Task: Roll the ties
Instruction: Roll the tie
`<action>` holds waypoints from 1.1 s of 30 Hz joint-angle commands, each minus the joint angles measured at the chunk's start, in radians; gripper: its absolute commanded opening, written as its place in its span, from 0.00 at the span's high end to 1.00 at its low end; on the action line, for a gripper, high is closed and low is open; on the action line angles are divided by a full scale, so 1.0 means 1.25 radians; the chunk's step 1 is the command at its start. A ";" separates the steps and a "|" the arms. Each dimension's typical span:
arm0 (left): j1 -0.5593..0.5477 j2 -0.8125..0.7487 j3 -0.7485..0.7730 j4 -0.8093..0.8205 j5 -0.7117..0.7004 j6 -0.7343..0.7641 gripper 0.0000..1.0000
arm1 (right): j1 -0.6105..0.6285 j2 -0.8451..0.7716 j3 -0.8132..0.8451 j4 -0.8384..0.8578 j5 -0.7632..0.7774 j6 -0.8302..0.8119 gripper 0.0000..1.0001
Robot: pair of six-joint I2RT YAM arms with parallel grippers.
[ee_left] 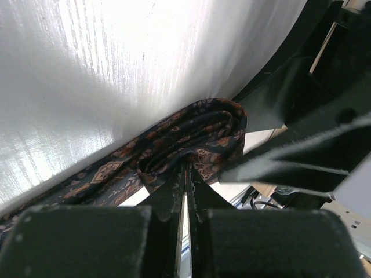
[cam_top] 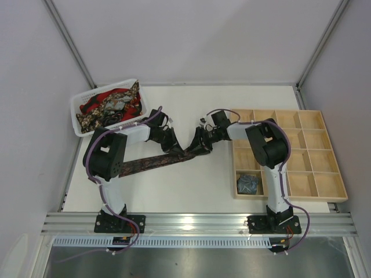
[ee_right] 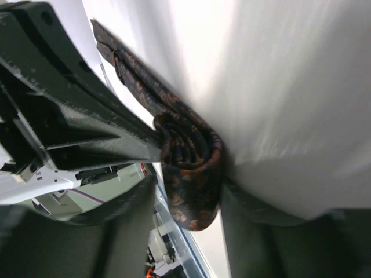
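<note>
Padded fingers (ee_left: 87,243) of the left pincer (ee_left: 186,174) fill the bottom of the left wrist view. The jaws stand together, clamped on the inner end of the tie (ee_left: 197,130), a dark fabric with a brown-orange pattern. The fabric is wound into a loose coil at the fingertips.

In the right wrist view, the right pincer (ee_right: 188,191) brackets the coil (ee_right: 191,156) from the bottom of the frame. The jaws stand apart. The finger at lower right touches the coil. A narrow gap shows between the coil and the finger at lower left.

In the top view, both pincers meet at the centre of the frame, just above the table (cam_top: 191,104). The unrolled length of the tie lies flat on the table and runs from the coil toward the lower left, passing under the left arm.

At upper left, a white basket (cam_top: 75,119) holds a heap of loose ties (cam_top: 113,104), red and gold-black among them. At right, a wooden tray (cam_top: 290,197) with many compartments rests on the table. Its lower-left compartment contains one rolled tie (cam_top: 248,183), grey-blue.
</note>
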 commanded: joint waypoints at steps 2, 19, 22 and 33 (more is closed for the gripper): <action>0.009 -0.015 -0.001 0.022 0.021 0.024 0.93 | 0.008 0.021 0.029 0.029 0.025 0.028 0.54; 0.009 -0.096 -0.025 -0.003 -0.012 0.047 0.87 | 0.020 -0.046 0.122 -0.250 0.182 -0.051 1.00; 0.009 -0.108 -0.043 -0.002 -0.017 0.050 0.87 | 0.024 -0.065 0.153 -0.346 0.245 -0.081 1.00; -0.019 -0.064 -0.053 0.064 0.018 0.001 0.88 | 0.085 -0.063 0.302 -0.593 0.495 -0.167 1.00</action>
